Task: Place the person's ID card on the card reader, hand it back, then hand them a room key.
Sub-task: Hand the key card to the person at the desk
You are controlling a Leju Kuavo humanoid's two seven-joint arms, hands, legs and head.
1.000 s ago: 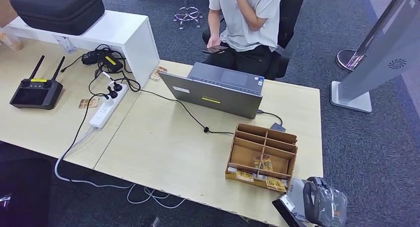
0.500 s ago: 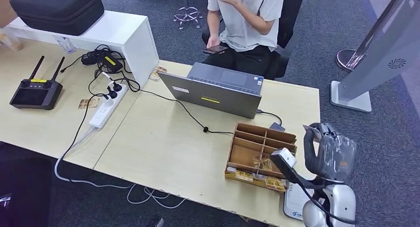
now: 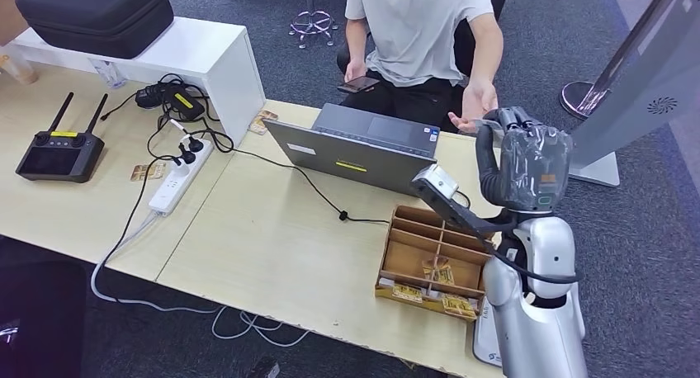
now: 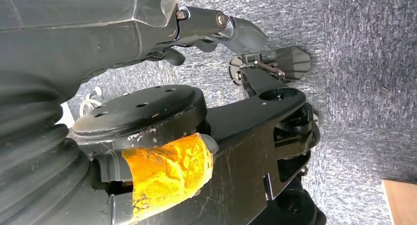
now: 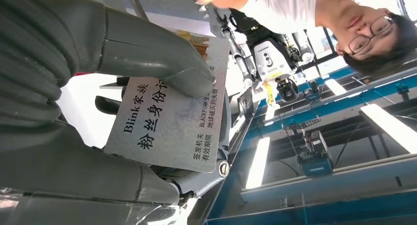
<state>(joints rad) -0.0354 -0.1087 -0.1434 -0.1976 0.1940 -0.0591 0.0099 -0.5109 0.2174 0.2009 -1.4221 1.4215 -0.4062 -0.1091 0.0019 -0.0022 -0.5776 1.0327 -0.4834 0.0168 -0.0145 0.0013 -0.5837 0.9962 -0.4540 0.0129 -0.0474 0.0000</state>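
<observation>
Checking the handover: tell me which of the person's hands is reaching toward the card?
The person's open hand beside the robot's raised right hand, which grips the ID card. Their other hand holds a phone near their lap.

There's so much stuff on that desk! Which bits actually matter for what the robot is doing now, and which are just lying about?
Part of the job:
ID card, held in the right hand
person's hand, reaching out
card reader
key tray

Just lying about:
laptop
remote
power strip
black case
phone
</observation>
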